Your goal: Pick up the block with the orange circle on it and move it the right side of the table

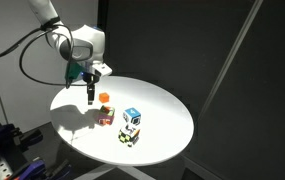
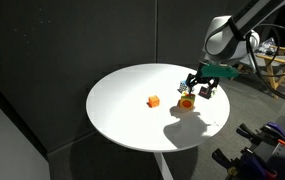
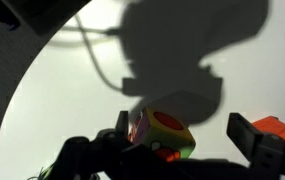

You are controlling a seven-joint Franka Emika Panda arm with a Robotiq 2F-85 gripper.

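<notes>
The block with the orange circle (image 3: pixel 163 133) has yellow faces and a red-orange round mark on one side. It rests on the round white table (image 3: pixel 52 95). In the wrist view it lies between my gripper's (image 3: pixel 182 128) two fingers, closer to the left finger. The gripper is open and does not hold it. In both exterior views the gripper (image 1: pixel 90 95) (image 2: pixel 198 90) hovers well above the table (image 1: pixel 167 105) (image 2: pixel 122 115), near the block (image 1: pixel 105 115) (image 2: pixel 186 102).
A small plain orange cube (image 1: pixel 104 97) (image 2: pixel 153 101) (image 3: pixel 278 128) sits close to the block. A blue-topped white cube (image 1: pixel 132 117) and another patterned cube (image 1: pixel 129 135) stand nearer the table's front. The surroundings are dark.
</notes>
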